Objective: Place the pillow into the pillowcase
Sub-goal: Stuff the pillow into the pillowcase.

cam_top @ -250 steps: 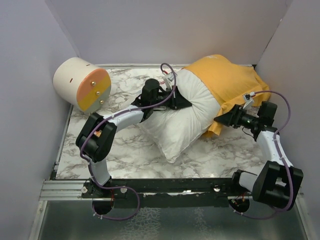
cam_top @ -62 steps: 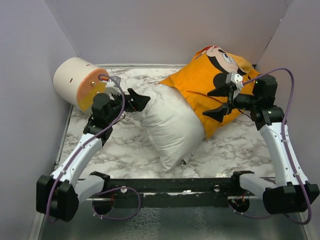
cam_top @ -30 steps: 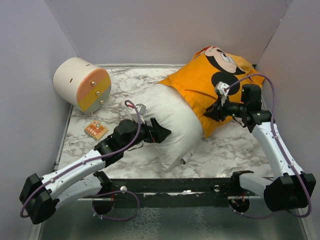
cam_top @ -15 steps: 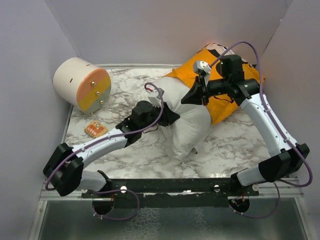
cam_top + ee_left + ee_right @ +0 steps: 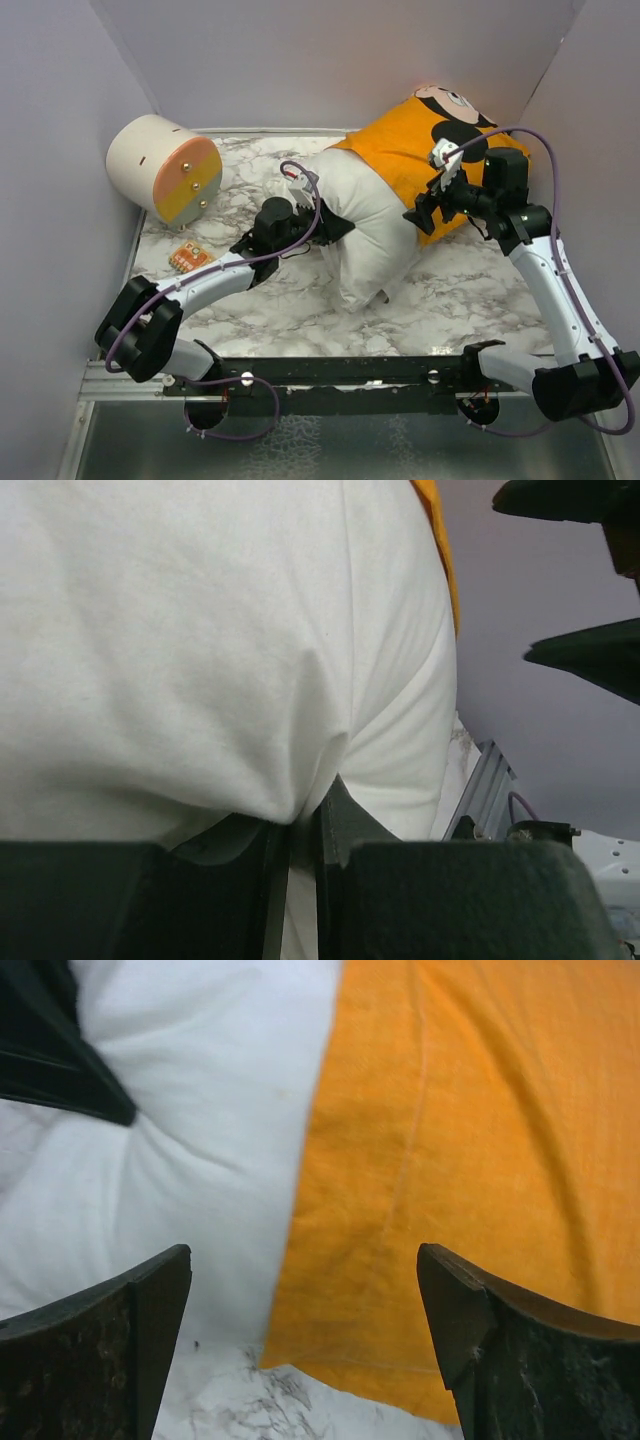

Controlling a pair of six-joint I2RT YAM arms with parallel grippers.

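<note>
1. Your left gripper (image 5: 318,802) has its jaws nearly together, pinching a small fold of the pillow (image 5: 372,225) on its left flank.
2. Your right gripper (image 5: 303,1255) stands wide open and holds nothing. It is poised over the pillowcase (image 5: 415,150) hem, where orange meets white.
3. The pillow lies slantwise on the marble table (image 5: 470,290), its near end bare.
4. The step in hand appears to be seating the pillow deeper. Close the right jaws on the orange hem alone, not the white beneath, and draw it toward the near end while the left feeds the pillow inward.
5. The case holds roughly the pillow's far half; nothing else is visible inside it.
</note>
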